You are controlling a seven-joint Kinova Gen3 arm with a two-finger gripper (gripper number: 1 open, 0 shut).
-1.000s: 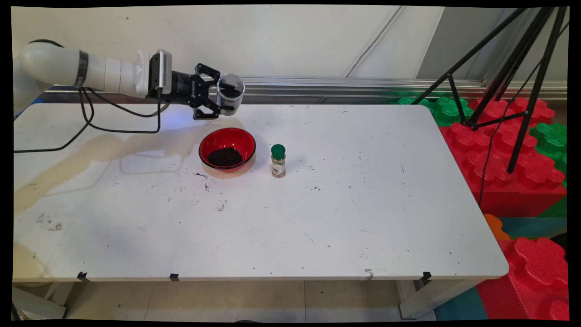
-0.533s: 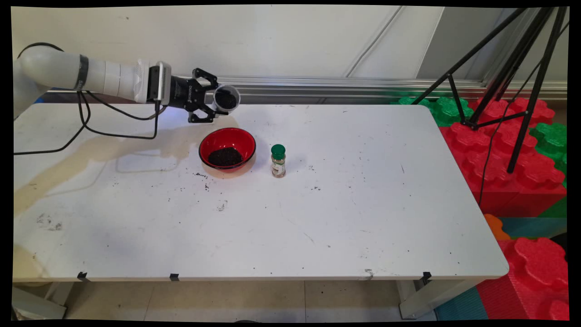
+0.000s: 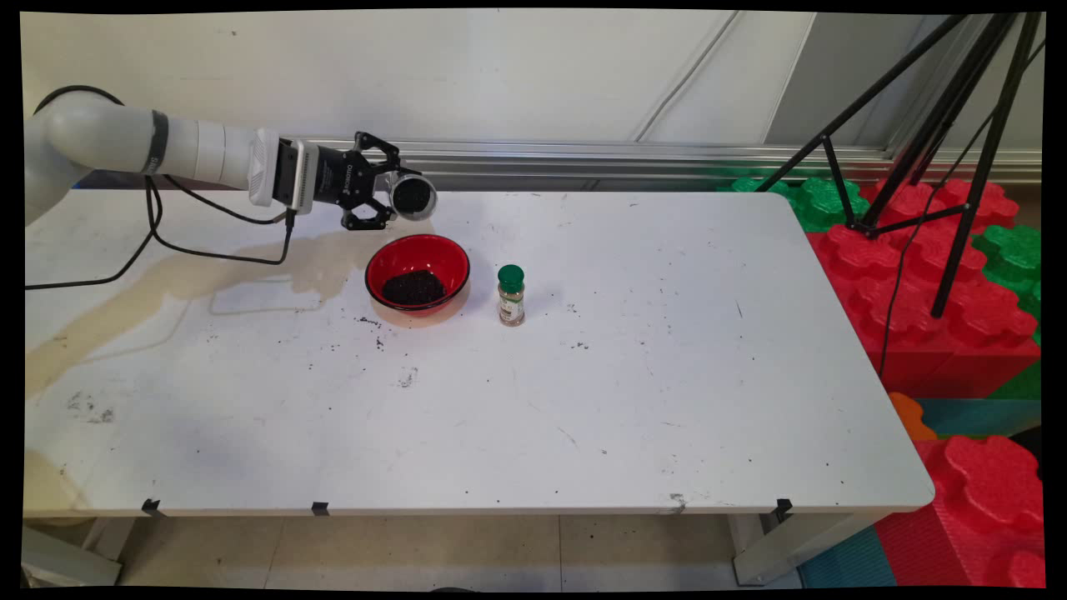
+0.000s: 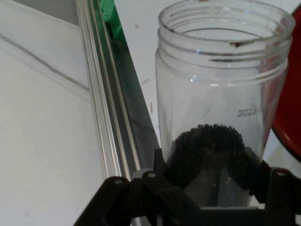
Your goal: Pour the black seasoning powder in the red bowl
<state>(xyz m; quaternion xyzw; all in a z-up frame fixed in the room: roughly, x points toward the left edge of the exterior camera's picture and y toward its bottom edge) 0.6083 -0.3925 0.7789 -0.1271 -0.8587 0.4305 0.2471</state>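
Observation:
My gripper (image 3: 398, 194) is shut on a clear plastic jar (image 3: 413, 196) with dark grains in its bottom. It holds the jar tilted above the table's far edge, mouth turned toward the camera, just above and behind the red bowl (image 3: 417, 272). A heap of the same dark grains lies in that bowl. In the hand view the jar (image 4: 221, 108) fills the middle, its grains (image 4: 209, 153) settled near the gripper (image 4: 207, 188), and the bowl's red rim (image 4: 289, 113) shows at the right edge.
A small spice jar with a green cap (image 3: 511, 295) stands just right of the bowl. Dark crumbs are scattered on the white table (image 3: 583, 400). A black tripod (image 3: 942, 142) and red and green foam blocks (image 3: 959, 300) stand off the table's right end.
The gripper has come down and slightly left with the jar, and has tipped it a little further, so its mouth now faces the camera more directly.

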